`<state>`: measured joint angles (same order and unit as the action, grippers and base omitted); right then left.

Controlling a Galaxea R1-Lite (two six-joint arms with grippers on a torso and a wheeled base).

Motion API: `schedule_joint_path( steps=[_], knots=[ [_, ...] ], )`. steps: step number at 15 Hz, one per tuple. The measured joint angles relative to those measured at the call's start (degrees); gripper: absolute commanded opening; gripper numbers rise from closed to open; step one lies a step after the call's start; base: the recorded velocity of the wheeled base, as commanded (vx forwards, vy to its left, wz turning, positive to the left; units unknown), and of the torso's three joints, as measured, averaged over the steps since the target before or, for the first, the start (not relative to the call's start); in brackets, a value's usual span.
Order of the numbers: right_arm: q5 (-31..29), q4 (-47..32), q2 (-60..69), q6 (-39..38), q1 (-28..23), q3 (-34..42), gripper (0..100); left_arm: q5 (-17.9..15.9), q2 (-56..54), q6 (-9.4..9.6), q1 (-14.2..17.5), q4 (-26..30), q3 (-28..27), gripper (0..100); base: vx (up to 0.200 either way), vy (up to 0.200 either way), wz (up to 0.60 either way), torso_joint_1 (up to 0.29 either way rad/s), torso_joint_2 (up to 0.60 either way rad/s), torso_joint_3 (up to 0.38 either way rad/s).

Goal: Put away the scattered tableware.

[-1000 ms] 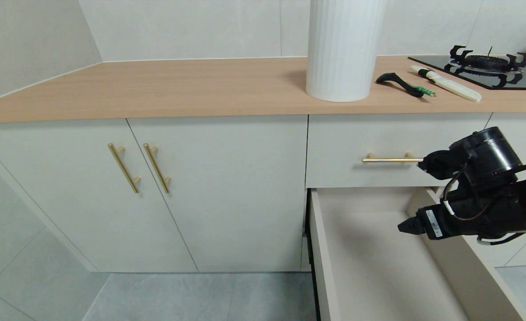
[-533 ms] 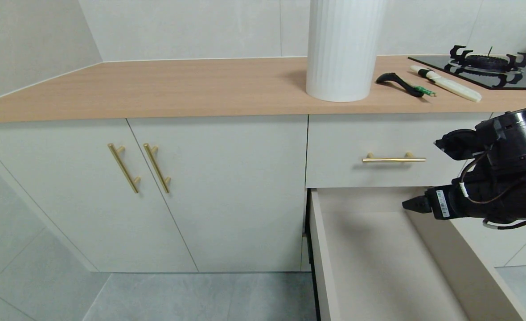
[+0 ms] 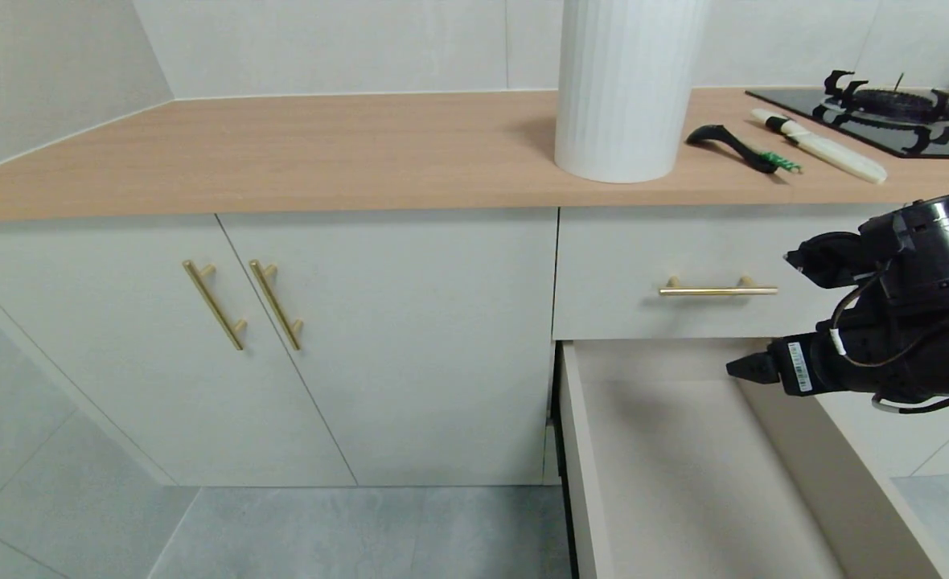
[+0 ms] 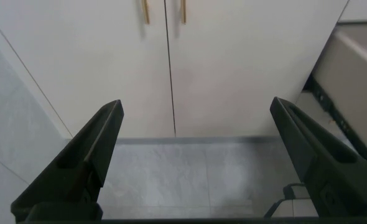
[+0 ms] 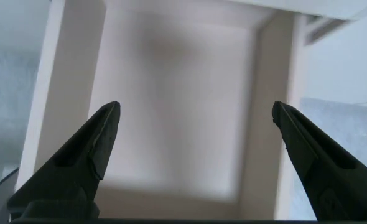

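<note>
**Wood-grain tabletop** (image 3: 322, 153): runs along the tiled wall, above pale cabinet fronts.

**Tall white ribbed cylinder** (image 3: 623, 88): stands upright on the tabletop, above the seam between the cupboard doors and the drawers.

**Black curved-handled utensil with a green end** (image 3: 736, 149): lies flat on the tabletop, just beside the cylinder on its hob side.

**Long cream utensil with a black band** (image 3: 820, 146): lies flat on the tabletop, just beside the black utensil and roughly parallel to it. Its far end is near the corner of the hob.

**Black glass gas hob** (image 3: 885, 121): set into the tabletop at the right end and fitted with black pan supports.

**Upper drawer with a brass bar handle** (image 3: 717, 289): closed, directly under the two utensils.

**Pale beige lower drawer** (image 3: 575, 418): pulled well out beneath the upper drawer.

**Pair of cupboard doors with brass handles** (image 3: 241, 301): both closed, left of the drawers.

**Right gripper** (image 5: 195, 112): jaws spread wide with nothing between them. It hangs over the right-hand side of the lower drawer, below the tabletop edge and well apart from both utensils.

**Left gripper** (image 4: 195, 106): jaws spread wide with nothing between them. It sits low above the grey tiled floor (image 4: 183, 180) in front of the cupboard doors.
</note>
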<state>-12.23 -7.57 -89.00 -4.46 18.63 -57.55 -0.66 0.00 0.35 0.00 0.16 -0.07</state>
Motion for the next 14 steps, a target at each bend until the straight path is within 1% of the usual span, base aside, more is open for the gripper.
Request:
schedule_joint_path(
  steps=[5,8,9,12,14],
  knots=[
    [0.00,0.02,0.06,0.04,0.06,0.00,100,-0.02,0.00,0.00,0.00,-0.05,-0.02,100,0.000,0.000,0.00,0.205,-0.60,-0.218],
    [0.00,0.00,0.04,1.05,0.02,0.34,100,-0.02,0.00,0.00,0.00,-0.05,0.05,100,0.000,0.000,0.00,0.079,-0.48,-0.235],
    [0.00,-0.01,0.13,1.13,0.06,0.41,100,0.00,0.00,0.00,0.00,-0.05,0.02,100,0.000,0.000,0.00,0.232,-0.48,-0.222],
    [0.09,0.10,0.78,1.45,0.02,0.26,100,-0.02,0.00,0.00,0.00,-0.02,0.00,100,0.000,0.000,0.00,0.346,-0.48,-0.250],
    [0.85,2.07,1.41,2.17,0.02,-2.61,100,-0.02,0.00,0.00,0.00,-0.09,0.02,100,0.000,0.000,0.00,0.227,-0.40,-0.190]
  ],
)
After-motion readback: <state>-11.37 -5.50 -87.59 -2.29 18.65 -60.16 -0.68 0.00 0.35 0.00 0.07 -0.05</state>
